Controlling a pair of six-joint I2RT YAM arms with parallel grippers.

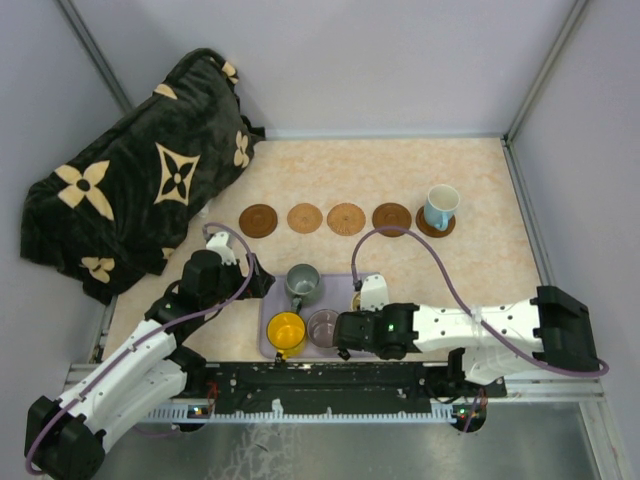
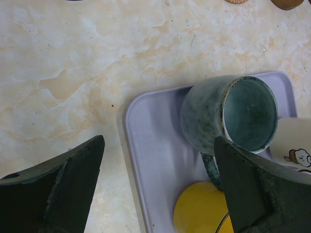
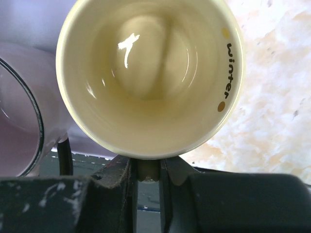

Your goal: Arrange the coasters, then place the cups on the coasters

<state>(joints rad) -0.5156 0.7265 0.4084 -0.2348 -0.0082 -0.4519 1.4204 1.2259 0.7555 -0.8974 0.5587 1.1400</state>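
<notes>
Five brown coasters lie in a row across the table, from the leftmost to the rightmost, which carries the light blue cup. The lavender tray holds the grey-green cup, yellow cup and purple-grey cup. My right gripper is shut on the handle of the cream cup at the tray's right end. My left gripper hangs open over the tray's left edge, with the grey-green cup just beyond its right finger.
A dark blanket with beige flower shapes is heaped at the table's back left. Grey walls close in the table on three sides. The purple-grey cup stands right beside the cream cup.
</notes>
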